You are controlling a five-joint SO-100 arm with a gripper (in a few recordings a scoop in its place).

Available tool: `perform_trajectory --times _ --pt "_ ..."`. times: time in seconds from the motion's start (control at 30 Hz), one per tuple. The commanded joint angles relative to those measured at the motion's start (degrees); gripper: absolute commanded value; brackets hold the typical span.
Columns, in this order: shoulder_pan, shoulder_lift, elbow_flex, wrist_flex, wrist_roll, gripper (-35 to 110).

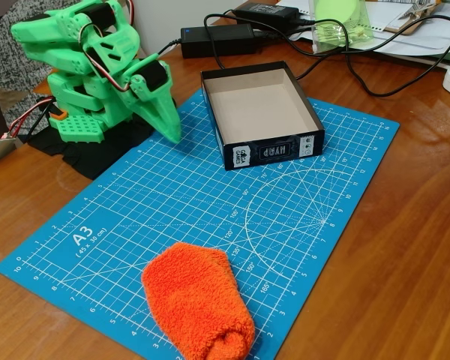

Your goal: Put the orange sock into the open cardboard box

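The orange sock (196,302), a fuzzy rolled bundle, lies at the near edge of the blue cutting mat (135,202). Its lumpy rounded end points toward the bottom of the picture. The open cardboard box (260,114) has black walls with small white labels and a beige inside. It stands empty at the far side of the mat. The green arm is folded up at the upper left, and its gripper (168,127) points down over the mat's far left corner, shut with nothing in it. The gripper is well apart from the sock and left of the box.
Two black power adapter bricks (217,40) with looping cables lie behind the box. Papers, a clipboard and a clear plastic bag (341,22) fill the upper right. The arm's base sits on a black cloth (105,154). Wooden table surrounds the mat.
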Motion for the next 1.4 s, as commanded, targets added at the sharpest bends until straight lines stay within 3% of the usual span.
perform_trajectory --times 0.0,0.47,0.63,0.93,1.1,1.37 --pt "0.7 0.8 0.3 -0.4 0.6 0" --pt "4.4 0.1 0.4 -2.5 1.5 1" --pt "9.2 -21.1 -9.4 -21.8 -16.8 5" --pt "15.8 -58.4 -36.7 -44.7 -48.7 12" --pt "19.2 -78.5 -55.9 -35.1 -65.7 16" --pt "27.3 -107.4 -91.2 -4.0 -87.6 18"
